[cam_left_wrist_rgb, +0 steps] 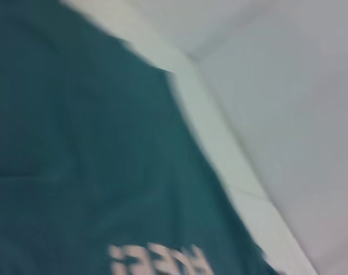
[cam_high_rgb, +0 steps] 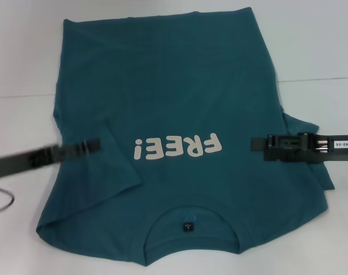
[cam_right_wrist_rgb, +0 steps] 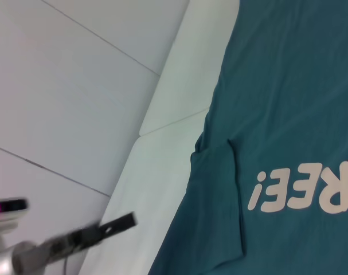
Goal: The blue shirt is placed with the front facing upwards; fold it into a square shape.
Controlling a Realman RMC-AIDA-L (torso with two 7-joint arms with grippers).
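- Two grippers flank the blue shirt (cam_high_rgb: 168, 114) in your head view: the left gripper (cam_high_rgb: 96, 144) reaches in over the shirt's left edge, level with the white "FREE!" print (cam_high_rgb: 178, 149), and the right gripper (cam_high_rgb: 257, 143) reaches in over the opposite side at about the same level.
- You cannot tell from any view whether either pincer is wide or narrow; both show only as slim dark bars side-on, and neither visibly has cloth pinched in it.
- Between the two tips, the shirt lies front up on the white table (cam_high_rgb: 311, 46), print between the pincers, collar with its small black label (cam_high_rgb: 187, 227) on the near side, hem on the far side.
- Just below the left gripper's tip, the left sleeve (cam_high_rgb: 113, 172) looks turned in over the body; beyond the right gripper's arm, the right sleeve (cam_high_rgb: 311, 149) spreads out, partly hidden.
- Your right wrist view shows the folded sleeve edge (cam_right_wrist_rgb: 231, 195) beside the print, and the left gripper (cam_right_wrist_rgb: 113, 226) with its tip above the shirt, inside the left edge.
- Risk: the left arm is blurred, so it looks to be moving; a sweep low across the cloth could drag the tucked sleeve open again.
- Risk: if the pincers close at uneven depths from the two edges, the fold line will likely slant and the result will not be square.
- Risk: pinching only the top layer near the sleeve could lift one ply and leave wrinkles underneath.
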